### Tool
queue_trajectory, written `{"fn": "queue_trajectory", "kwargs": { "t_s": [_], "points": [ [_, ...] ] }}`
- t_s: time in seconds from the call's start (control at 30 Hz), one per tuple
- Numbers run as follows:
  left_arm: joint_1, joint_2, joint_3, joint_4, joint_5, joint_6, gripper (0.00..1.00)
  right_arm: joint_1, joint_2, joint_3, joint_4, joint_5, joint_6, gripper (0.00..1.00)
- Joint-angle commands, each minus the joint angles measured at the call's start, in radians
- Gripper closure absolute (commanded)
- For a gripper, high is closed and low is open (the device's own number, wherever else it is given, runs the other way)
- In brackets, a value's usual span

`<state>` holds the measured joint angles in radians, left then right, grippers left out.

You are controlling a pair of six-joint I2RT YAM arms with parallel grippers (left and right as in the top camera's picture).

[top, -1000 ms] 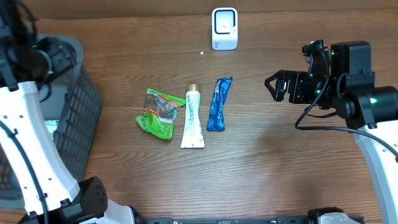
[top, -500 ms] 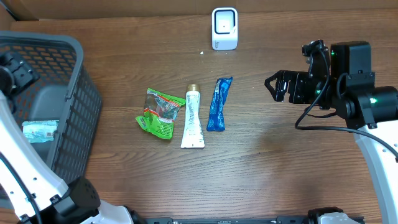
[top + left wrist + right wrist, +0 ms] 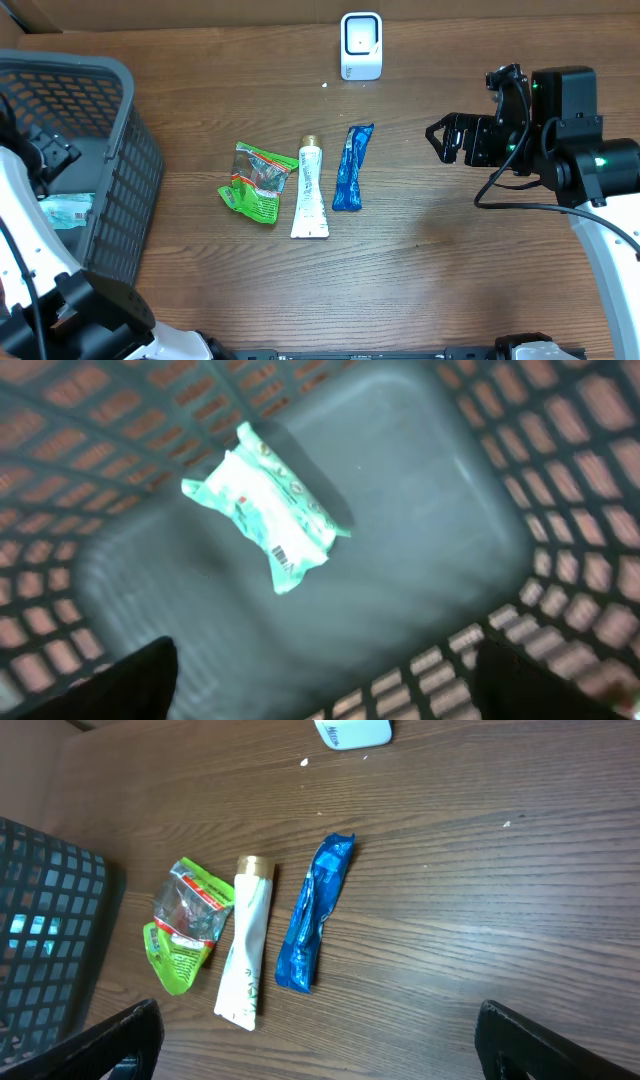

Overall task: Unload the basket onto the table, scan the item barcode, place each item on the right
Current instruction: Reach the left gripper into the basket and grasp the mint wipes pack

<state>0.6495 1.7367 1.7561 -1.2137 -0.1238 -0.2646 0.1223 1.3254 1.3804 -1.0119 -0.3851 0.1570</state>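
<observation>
The left hand hangs wide open and empty over the basket. The pale green packet lies loose on the basket floor ahead of it, so the hand should go down to it and grip it. The right hand, fully open and empty, faces the blue packet, white tube and green pouch on the bench. It should grip one flat and turn its barcode toward the scanner.

A basket sits at nine o'clock, what looks like a pale pack inside it. At centre lie a green packet, white tube and blue wrapper, side by side. A scanner stands at twelve. The right gripper hovers at three, fingers apart.
</observation>
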Motion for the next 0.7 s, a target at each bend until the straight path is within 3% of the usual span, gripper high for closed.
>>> {"fn": "queue_trajectory", "kwargs": {
  "t_s": [0.0,0.33,0.67],
  "points": [
    [0.025,0.002,-0.124,0.103,-0.033,-0.111,0.06,0.001,0.001,0.028,0.002,-0.002,0.000,0.00],
    [0.031,0.003,-0.394,0.437,-0.041,-0.145,0.05,0.001,0.008,0.028,0.000,-0.002,0.000,0.00],
    [0.032,0.005,-0.557,0.664,-0.077,-0.147,0.02,0.001,0.012,0.027,-0.008,-0.002,0.000,0.00]
  ]
}}
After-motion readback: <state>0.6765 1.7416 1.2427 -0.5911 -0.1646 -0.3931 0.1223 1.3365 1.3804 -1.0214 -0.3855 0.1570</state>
